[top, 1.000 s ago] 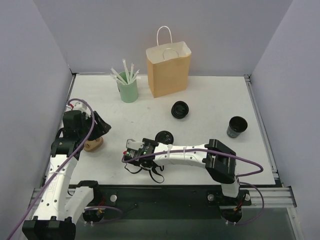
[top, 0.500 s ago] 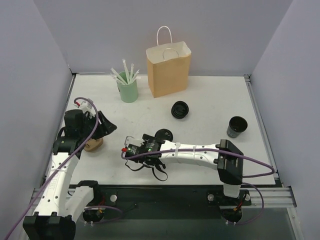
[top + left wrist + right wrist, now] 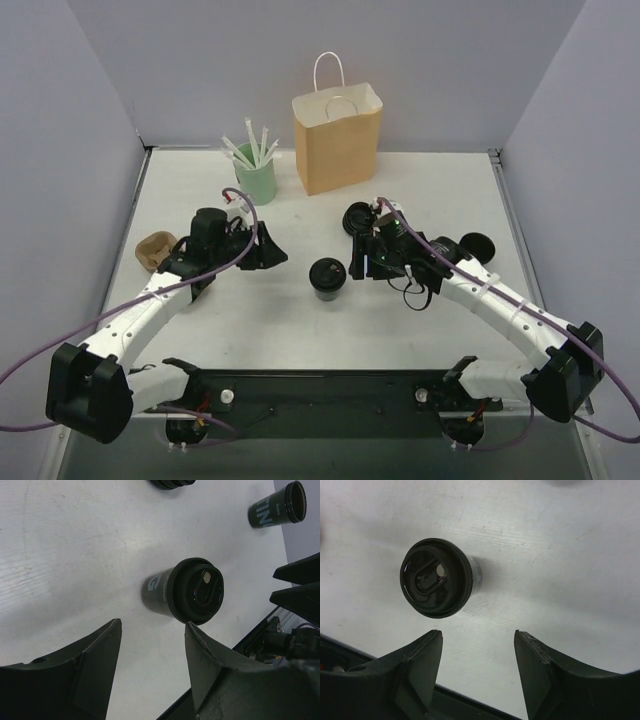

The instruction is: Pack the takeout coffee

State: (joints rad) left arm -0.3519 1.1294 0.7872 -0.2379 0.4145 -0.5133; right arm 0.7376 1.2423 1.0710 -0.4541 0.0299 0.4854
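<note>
— Well, what worries you, reading across from the left?

— I see the brown pulp cup carrier (image 3: 153, 250) at the left edge, out of harm's way. My left gripper (image 3: 268, 250) reaches toward the middle, jaws spread wide, gripping nothing. Just right of it stands the small black lidded takeout cup (image 3: 327, 277), upright near the middle of the white table (image 3: 440, 190), touching neither claw. Behind it, well apart at the far edge, is the tall brown paper bag (image 3: 337, 140). Then my right gripper (image 3: 358, 262), equally wide and empty, faces the same cup from the other side. Furthest right, a lidless black cup (image 3: 478, 243) sits just beside that arm.

— Two arms, one cup?

— That's my fear. If I drive both in, fingers may clash, or one clips the cup and topples it; it looks light and tapered. From the left wrist, the cup lines up with one finger (image 3: 215, 670) rather than the gap, so a straight advance could shove it.

— And the lid?

— Squeezed at the rim, I judge it could pop. A careless swing might also knock the lidless cup.
</note>
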